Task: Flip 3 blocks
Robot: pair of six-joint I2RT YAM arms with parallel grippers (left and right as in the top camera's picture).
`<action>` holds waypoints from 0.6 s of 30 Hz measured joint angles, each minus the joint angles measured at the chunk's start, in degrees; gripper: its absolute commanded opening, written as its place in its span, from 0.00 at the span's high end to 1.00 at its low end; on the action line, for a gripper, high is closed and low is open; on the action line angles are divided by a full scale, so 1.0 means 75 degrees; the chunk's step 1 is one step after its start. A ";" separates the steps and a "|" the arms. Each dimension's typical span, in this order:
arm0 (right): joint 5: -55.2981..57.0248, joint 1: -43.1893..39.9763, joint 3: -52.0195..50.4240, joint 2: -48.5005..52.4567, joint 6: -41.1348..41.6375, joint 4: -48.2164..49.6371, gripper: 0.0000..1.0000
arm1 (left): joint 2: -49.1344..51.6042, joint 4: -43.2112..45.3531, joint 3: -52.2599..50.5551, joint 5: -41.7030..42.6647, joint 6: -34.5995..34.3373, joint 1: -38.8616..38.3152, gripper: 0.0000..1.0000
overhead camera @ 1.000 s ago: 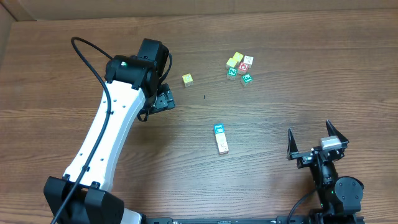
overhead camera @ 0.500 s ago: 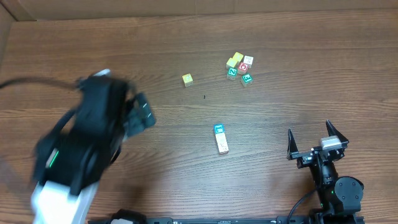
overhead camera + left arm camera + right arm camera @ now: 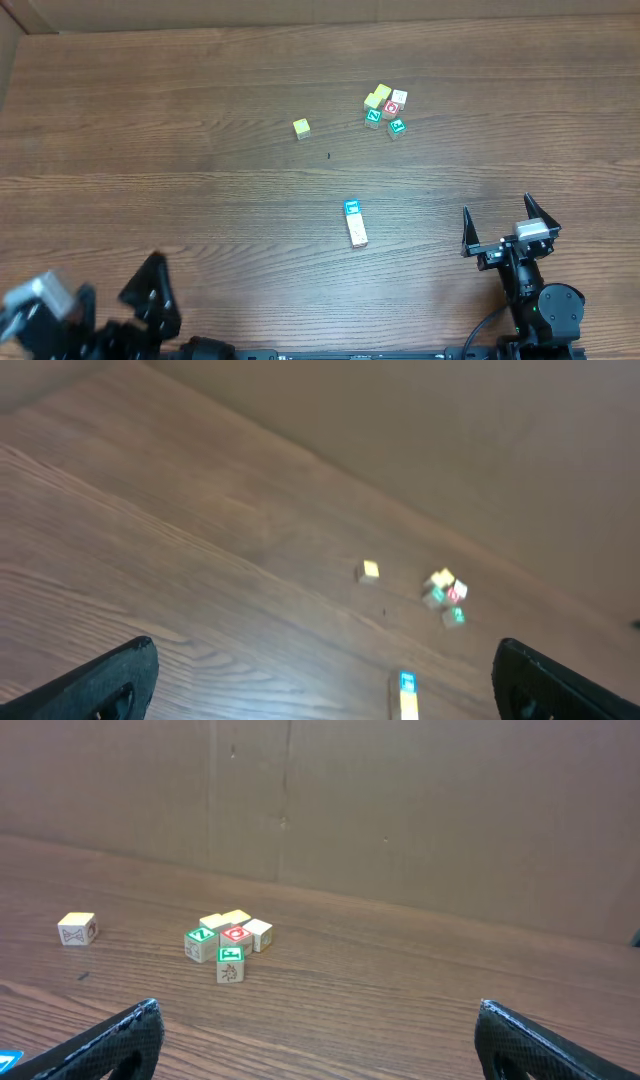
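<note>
Wood table: 3 touching blocks (image 3: 357, 233), row fore-aft, left of right gripper (image 3: 497, 212), farther from left gripper (image 3: 325, 660); both spread, empty.

even soft light, left wrist view motion-blurred, others sharp, no glare.

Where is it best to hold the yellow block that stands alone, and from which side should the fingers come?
Take the yellow block by two opposite side faces, coming straight down from above. It is a small cube sitting flat on the table, with bare wood all round it, so fingers should fit on either side.
</note>
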 measured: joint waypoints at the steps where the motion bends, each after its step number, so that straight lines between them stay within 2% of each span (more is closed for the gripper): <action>1: 0.0000 0.0003 0.0000 0.0000 0.0000 0.0000 0.00 | -0.0198 -0.0038 0.0000 -0.0023 0.0000 0.0079 0.01; 10: 0.0000 0.0003 0.0000 0.0000 0.0003 0.0003 0.00 | -0.2136 -0.0111 -0.0280 -0.0114 0.0000 0.0892 0.00; 18: 0.0003 0.0003 0.0000 0.0000 -0.0003 0.0003 0.00 | -0.3564 -0.0082 -0.1550 -0.0137 -0.0321 0.1253 0.00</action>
